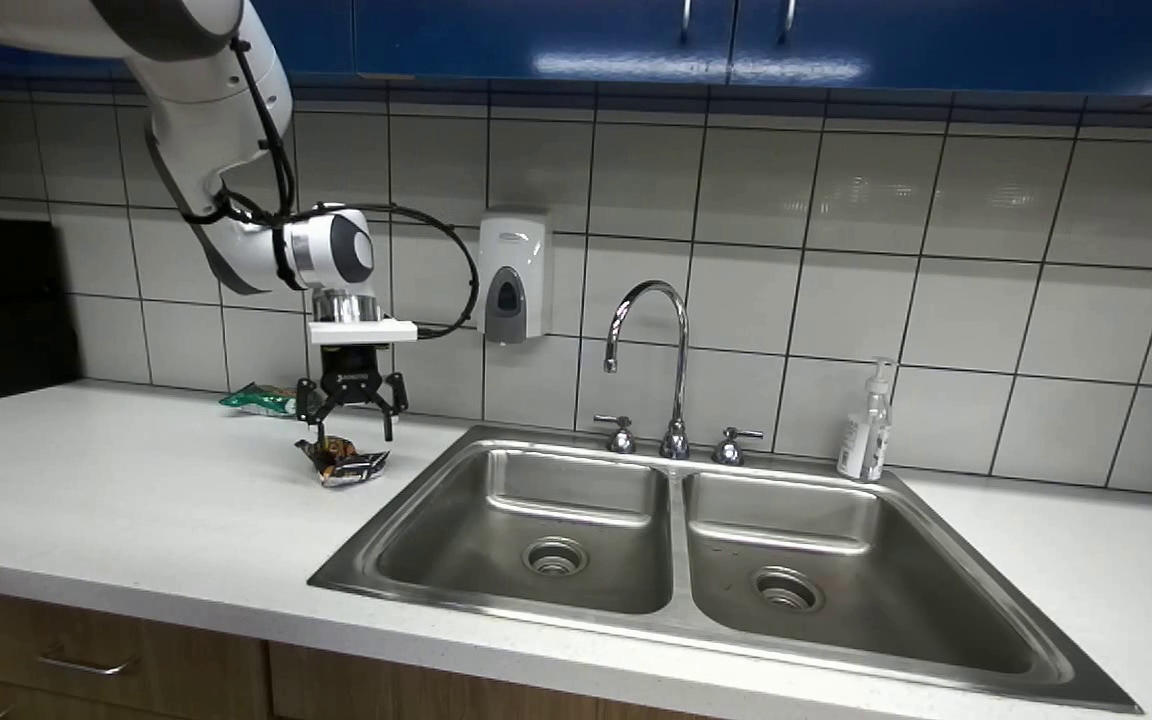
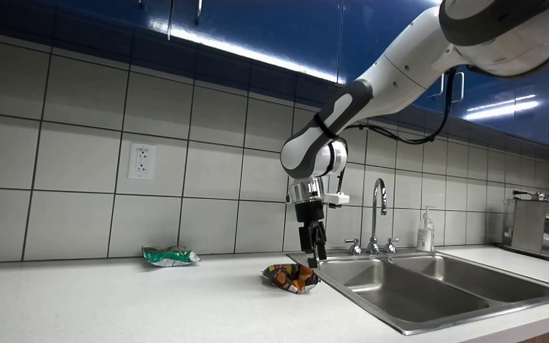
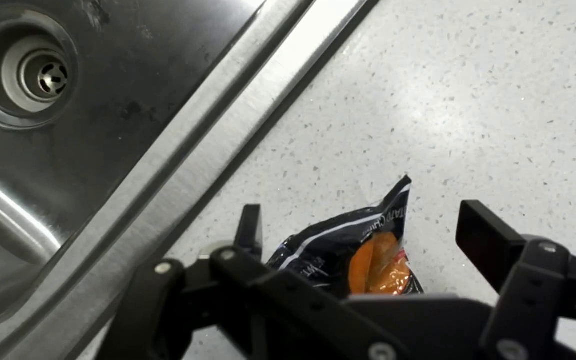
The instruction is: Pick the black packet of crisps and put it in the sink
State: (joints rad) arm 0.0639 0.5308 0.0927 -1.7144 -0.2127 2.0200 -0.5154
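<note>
The black packet of crisps (image 1: 341, 465) lies crumpled on the white counter, just outside the sink rim. It has orange patches and shows in the other exterior view (image 2: 284, 276) and in the wrist view (image 3: 338, 245), where my gripper's body hides its lower part. My gripper (image 1: 354, 437) points down and is open above the packet, with nothing held. In the wrist view the packet lies between the two spread fingers (image 3: 360, 220). The steel double-bowl sink (image 1: 678, 545) is beside the packet; its rim also shows in the wrist view (image 3: 208, 150).
A green packet (image 2: 169, 257) lies by the tiled wall. A tall faucet (image 1: 681, 380) with two handles stands behind the sink. A soap bottle (image 1: 866, 430) stands at the sink's back corner. A dispenser (image 1: 514, 280) hangs on the wall near the arm. Blue cabinets (image 1: 556, 40) hang above.
</note>
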